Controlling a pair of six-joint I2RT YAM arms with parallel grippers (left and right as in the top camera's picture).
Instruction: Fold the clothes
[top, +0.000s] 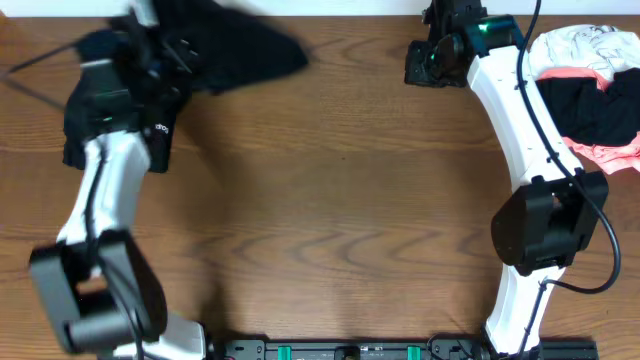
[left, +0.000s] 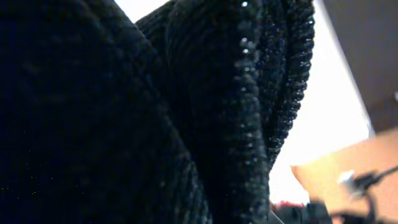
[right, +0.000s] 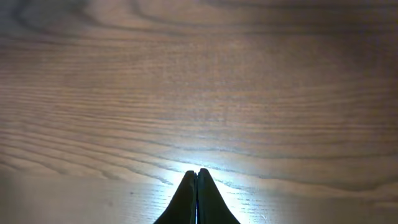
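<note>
Left gripper (top: 137, 38) is buried in the black knit (top: 245, 50) at the far left; whether it is clamped I cannot tell. Right gripper (right: 197, 190), fingers together, empty, hangs over the table (right: 199, 74) far right, near the pile (top: 592, 100). Best: spread the knit flat mid-table before any crease.

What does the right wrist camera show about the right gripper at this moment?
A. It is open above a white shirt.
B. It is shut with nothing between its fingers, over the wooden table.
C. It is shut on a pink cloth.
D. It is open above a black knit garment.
B: in the right wrist view the right gripper has its fingers pressed together with nothing between them, and only the grain of the wooden table shows around it.
</note>
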